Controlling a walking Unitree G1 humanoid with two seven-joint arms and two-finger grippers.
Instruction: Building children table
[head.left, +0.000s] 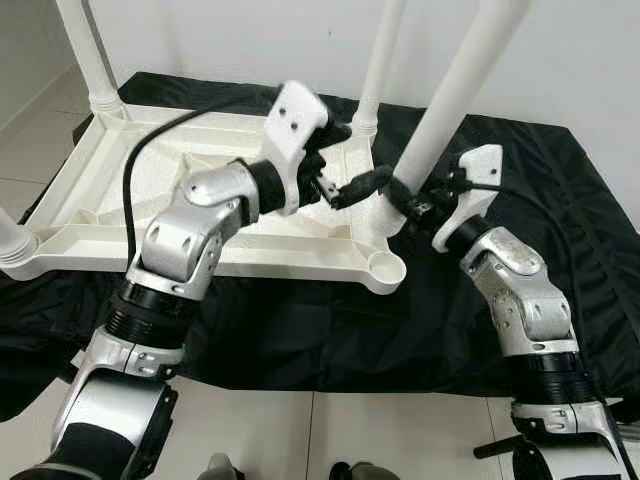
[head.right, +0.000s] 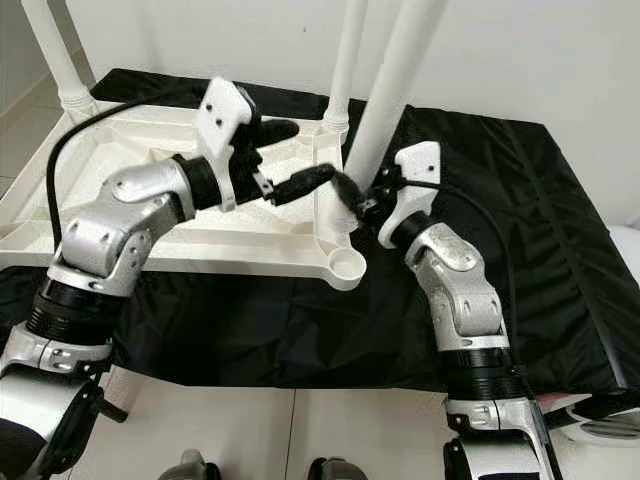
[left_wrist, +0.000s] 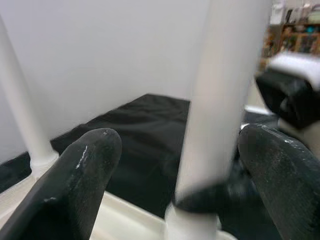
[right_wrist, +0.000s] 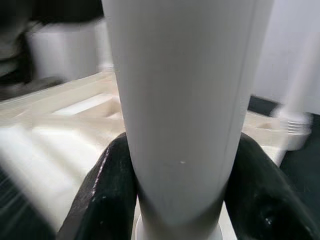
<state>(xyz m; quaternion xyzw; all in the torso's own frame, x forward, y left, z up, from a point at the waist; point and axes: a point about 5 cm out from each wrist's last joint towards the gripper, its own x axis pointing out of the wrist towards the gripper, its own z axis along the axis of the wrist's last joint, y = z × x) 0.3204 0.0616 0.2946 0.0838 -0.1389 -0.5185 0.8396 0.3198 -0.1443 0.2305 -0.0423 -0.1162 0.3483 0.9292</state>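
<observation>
Two claws at one white table leg: right claw pinching it, left claw spread beside it.

Right gripper clamped, fingers pressed inward; left gripper spread wide, arm reaching across toward it.

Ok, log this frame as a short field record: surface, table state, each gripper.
surface: black cloth on the work table
tabletop: white tabletop lying upside down on the cloth
legs: two far legs stand in their sockets; near-right corner socket empty
held leg: white leg, tilted
right gripper: shut on the leg's lower end
left gripper: open, fingers either side of that leg
</observation>
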